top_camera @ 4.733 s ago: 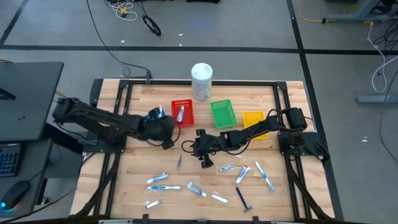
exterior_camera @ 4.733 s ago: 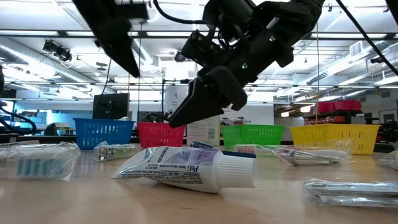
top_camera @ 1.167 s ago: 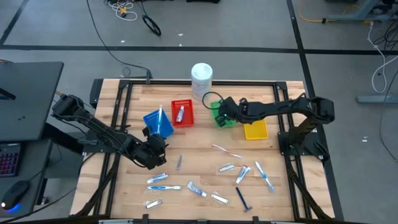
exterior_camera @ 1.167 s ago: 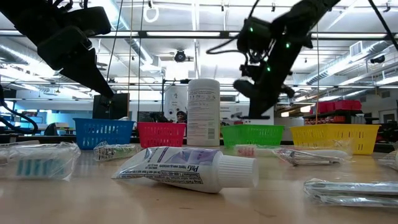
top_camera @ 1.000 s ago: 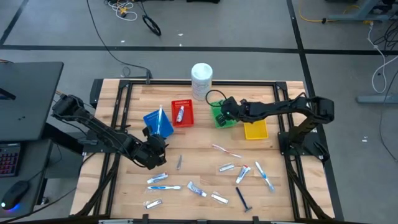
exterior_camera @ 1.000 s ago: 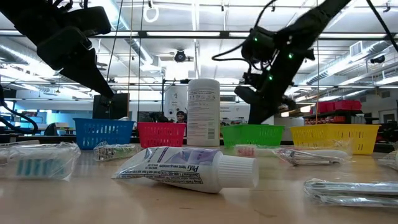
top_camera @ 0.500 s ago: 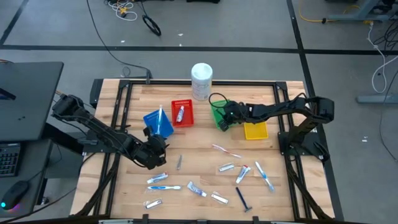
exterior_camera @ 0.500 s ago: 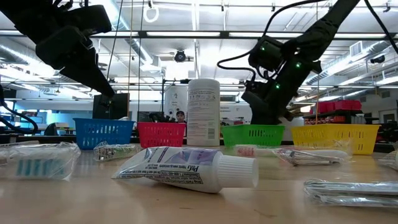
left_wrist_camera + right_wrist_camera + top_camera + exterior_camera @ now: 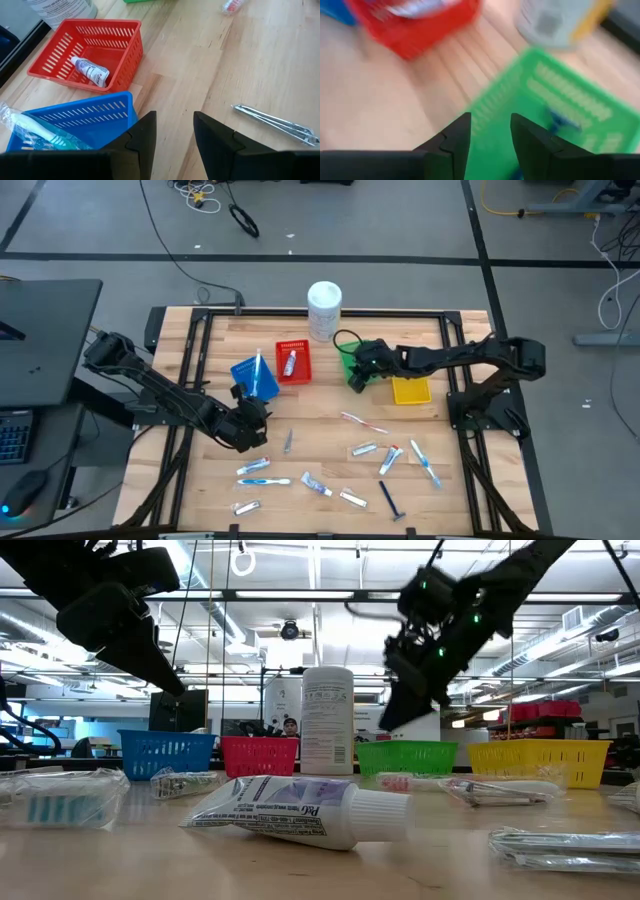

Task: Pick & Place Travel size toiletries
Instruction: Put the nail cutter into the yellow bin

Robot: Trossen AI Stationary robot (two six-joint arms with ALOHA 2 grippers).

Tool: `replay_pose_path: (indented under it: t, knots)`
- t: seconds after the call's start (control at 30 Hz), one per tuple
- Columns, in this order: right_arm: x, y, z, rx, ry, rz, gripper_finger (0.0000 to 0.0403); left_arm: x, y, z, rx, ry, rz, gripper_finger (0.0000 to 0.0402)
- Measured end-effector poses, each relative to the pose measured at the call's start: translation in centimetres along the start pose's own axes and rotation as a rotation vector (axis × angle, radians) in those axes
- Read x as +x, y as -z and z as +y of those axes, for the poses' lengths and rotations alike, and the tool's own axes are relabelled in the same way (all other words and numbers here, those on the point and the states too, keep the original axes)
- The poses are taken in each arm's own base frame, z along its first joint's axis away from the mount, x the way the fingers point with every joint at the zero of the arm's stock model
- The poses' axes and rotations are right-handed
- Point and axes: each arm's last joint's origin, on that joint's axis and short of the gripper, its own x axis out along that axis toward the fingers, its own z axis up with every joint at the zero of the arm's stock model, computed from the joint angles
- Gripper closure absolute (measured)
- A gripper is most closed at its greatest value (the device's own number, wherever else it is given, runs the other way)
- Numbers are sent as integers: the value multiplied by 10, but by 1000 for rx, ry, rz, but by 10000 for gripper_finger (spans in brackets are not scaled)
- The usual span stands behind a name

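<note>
From above, the right end effector (image 9: 358, 369) hangs over the green basket (image 9: 352, 366), which sits on the counter (image 9: 320, 435) between the red basket (image 9: 293, 360) and the yellow basket (image 9: 410, 389). The white tub (image 9: 324, 310) stands just behind the red basket. The left end effector (image 9: 250, 423) hovers in front of the blue basket (image 9: 254, 377), near a silvery sachet (image 9: 288, 440). Well in front of the green basket, the loose toiletries are scattered: a pink toothbrush (image 9: 362, 423), a dark blue razor (image 9: 391, 500), tubes and wrapped brushes.

At counter level, a white toothpaste tube (image 9: 305, 811) lies on its side in the foreground, in front of the white tub. The right end effector (image 9: 400, 700) hangs above the green basket (image 9: 405, 755), clear of its rim; the left arm looms over the blue basket (image 9: 166, 753).

Left wrist camera: the left end effector (image 9: 173, 132) shows its fingers (image 9: 216, 142) spread and empty, just beside the blue basket (image 9: 75, 117), which holds a wrapped toothbrush (image 9: 32, 130). A small tube (image 9: 90, 70) lies in the red basket (image 9: 87, 52); the sachet (image 9: 272, 123) lies on bare wood.

Right wrist camera: blurred, but the right end effector (image 9: 487, 135) has its fingers (image 9: 530, 137) parted with nothing between them, above the green basket (image 9: 555, 105), where a dark blue item (image 9: 563, 122) lies.
</note>
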Motion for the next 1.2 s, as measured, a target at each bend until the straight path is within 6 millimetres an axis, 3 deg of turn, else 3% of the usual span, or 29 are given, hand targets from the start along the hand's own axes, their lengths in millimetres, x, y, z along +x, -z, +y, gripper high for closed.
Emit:
replay_pose_path:
  t: [0.23, 0.47, 0.53, 0.7, 0.83, 0.97, 1.2]
  knots:
    - [-23, -11, 32, -149, -143, -81, 253, 0, 0, 0, -45, 2, -1, 264]
    - [-40, 15, 74, -300, -579, 109, 253, 0, 0, 0, -44, 1, -1, 264]
    - [-47, 26, 86, -343, -635, 165, 253, 0, 0, 0, -46, 1, -1, 264]
    - [-61, 51, 114, -440, -658, 248, 253, 0, 0, 0, -46, 1, -1, 264]
    - [-65, 62, 128, -400, -670, 279, 253, 0, 0, 0, -56, 2, -1, 264]
    - [-63, 67, 136, -341, -633, 282, 245, 0, 0, -1, -82, 20, 14, 264]
    - [-46, 81, 139, -428, -570, 314, 216, 0, 2, -3, -126, 92, 77, 264]
